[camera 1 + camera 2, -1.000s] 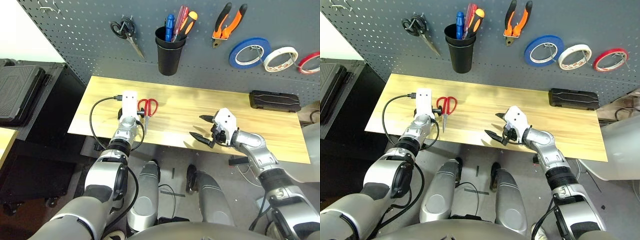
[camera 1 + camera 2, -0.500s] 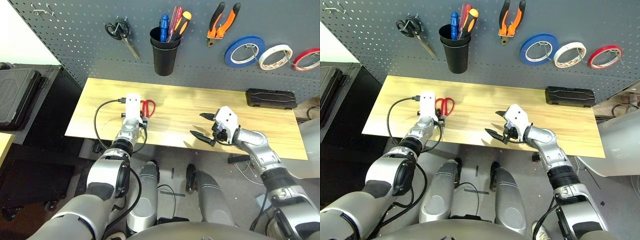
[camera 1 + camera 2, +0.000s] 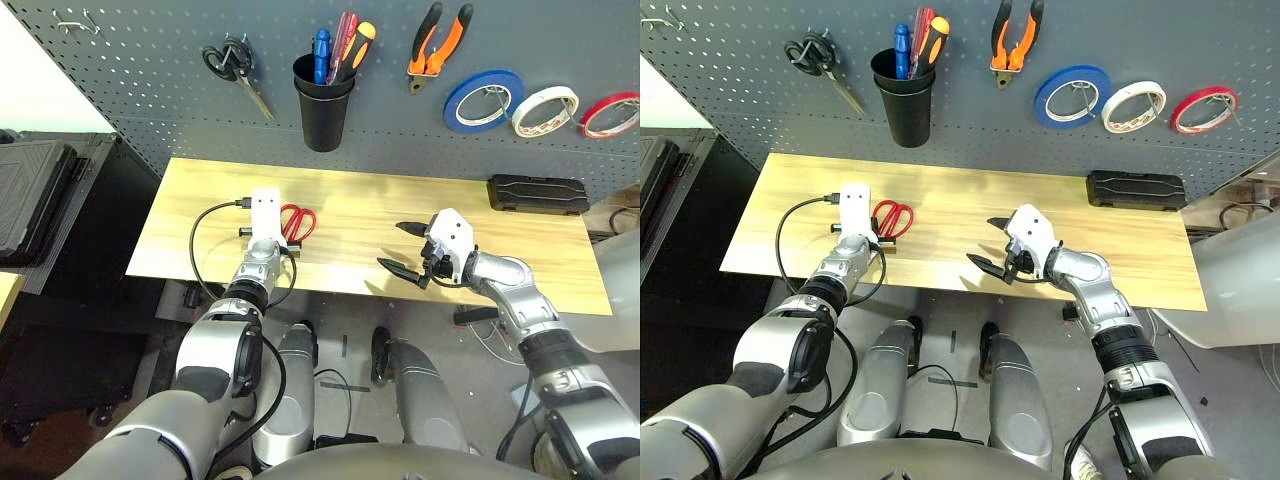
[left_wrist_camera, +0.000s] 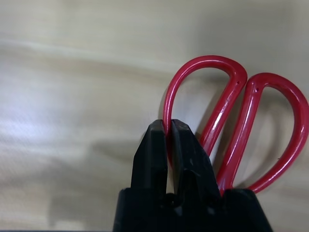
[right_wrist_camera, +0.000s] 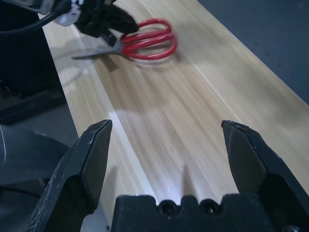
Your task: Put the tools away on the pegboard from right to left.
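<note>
red-handled scissors lie flat on the desk's left part, one handle loop pinched. on the dark grey pegboard hang the whitish tape roll and orange-and-black pliers; the slim screwdriver, probably orange-handled, stands in the black cup.

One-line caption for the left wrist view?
Left gripper shut on one loop of the red-handled scissors above the wooden table.

head stereo overhead, wrist cameras close
</note>
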{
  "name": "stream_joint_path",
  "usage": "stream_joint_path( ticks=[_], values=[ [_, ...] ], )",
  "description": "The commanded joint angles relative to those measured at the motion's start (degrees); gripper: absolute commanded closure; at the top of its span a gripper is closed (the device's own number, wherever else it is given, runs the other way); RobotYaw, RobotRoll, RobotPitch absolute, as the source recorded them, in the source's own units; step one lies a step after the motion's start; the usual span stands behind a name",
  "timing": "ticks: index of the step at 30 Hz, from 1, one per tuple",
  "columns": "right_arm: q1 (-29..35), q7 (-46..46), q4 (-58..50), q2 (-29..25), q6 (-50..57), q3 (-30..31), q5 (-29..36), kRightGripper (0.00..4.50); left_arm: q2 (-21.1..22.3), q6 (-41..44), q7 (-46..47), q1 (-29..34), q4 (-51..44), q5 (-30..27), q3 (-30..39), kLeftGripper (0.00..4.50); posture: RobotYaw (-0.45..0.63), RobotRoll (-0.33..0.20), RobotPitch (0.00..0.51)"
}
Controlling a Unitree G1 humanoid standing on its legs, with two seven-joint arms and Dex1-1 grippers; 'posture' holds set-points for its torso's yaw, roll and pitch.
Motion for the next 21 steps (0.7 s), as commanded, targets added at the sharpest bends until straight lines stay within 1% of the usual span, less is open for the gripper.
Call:
stream_joint_path(
  ticks=[1,3,8,10,16,21],
  values=[
    [-0.03,1.25,1.41,0.22,-1.50,-0.33,1.64,0.00,-1.16,-0.08,1.09,3.20,-8.34,-1.34,0.56,4.45,0.30,0.000,0.256],
    [-0.32,1.76,1.70,0.32,-1.94,-0.62,2.53,0.00,-1.72,1.24,1.49,5.84,-15.05,-1.91,0.69,4.45,0.31,0.000,0.253],
    [-0.88,3.03,2.47,0.20,-3.03,-0.98,3.88,0.00,-3.37,6.51,2.63,14.85,-35.76,-3.23,0.79,4.45,0.33,0.000,0.251],
    [-1.20,3.24,3.03,0.25,-3.44,-0.96,4.03,0.00,-3.71,8.54,3.09,17.48,-41.89,-3.70,1.17,4.45,0.34,0.000,0.251],
    [-3.09,4.66,5.42,1.11,-6.01,-1.55,5.37,0.00,-4.16,11.38,4.07,22.50,-56.28,-6.04,3.48,4.45,0.37,0.000,0.247],
    [-4.06,8.15,6.31,1.63,-9.20,-3.11,9.19,0.00,-4.53,11.26,2.73,24.94,-64.97,-8.71,3.94,4.45,0.39,0.000,0.244]
  ],
)
